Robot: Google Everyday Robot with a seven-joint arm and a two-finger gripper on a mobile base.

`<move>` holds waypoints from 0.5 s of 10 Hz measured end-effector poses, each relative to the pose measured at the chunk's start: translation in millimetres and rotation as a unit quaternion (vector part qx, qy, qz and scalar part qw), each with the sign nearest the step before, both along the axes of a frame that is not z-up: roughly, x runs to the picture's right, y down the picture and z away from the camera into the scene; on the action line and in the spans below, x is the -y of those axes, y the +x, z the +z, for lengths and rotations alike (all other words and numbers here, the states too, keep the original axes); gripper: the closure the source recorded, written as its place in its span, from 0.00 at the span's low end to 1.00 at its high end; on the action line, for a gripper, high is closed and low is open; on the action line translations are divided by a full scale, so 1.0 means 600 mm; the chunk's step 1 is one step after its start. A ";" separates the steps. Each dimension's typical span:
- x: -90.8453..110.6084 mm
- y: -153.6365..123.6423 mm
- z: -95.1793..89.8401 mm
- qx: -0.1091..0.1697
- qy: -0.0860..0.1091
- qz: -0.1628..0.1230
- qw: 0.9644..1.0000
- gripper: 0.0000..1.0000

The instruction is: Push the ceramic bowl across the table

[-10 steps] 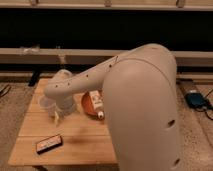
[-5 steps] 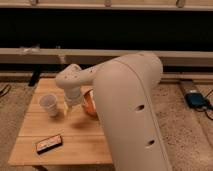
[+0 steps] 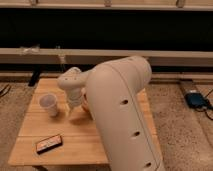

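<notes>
The ceramic bowl [image 3: 86,105] shows only as a thin orange-brown sliver on the table [image 3: 35,132], beside my arm; the rest of it is hidden behind the arm's big white link. My gripper [image 3: 74,103] hangs down from the wrist just left of the bowl, close to the table top, between the bowl and the plastic cup [image 3: 49,104]. I cannot tell whether it touches the bowl.
A small translucent cup stands on the table's left side. A flat box-like object [image 3: 49,143] with an orange top and dark edges lies near the front left corner. A long dark bench or wall runs behind the table. A blue device [image 3: 197,99] lies on the floor at right.
My arm has swung right, off the cup and toward the bowl. The gripper has come down beside the bowl, and the arm now covers most of it.
</notes>
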State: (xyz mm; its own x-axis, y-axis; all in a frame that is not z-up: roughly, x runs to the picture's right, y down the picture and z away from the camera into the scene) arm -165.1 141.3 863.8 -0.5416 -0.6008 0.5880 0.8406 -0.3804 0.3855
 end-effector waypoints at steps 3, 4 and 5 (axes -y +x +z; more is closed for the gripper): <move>-0.024 0.011 -0.013 -0.014 -0.013 0.004 1.000 0.20; -0.031 0.016 -0.026 -0.019 -0.016 0.009 1.000 0.20; -0.041 0.012 -0.044 -0.019 -0.020 0.016 0.999 0.20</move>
State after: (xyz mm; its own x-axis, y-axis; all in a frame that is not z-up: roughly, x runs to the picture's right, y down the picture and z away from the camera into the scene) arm -157.7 166.2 837.6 -0.4998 -0.5928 0.6315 0.8661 -0.3382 0.3680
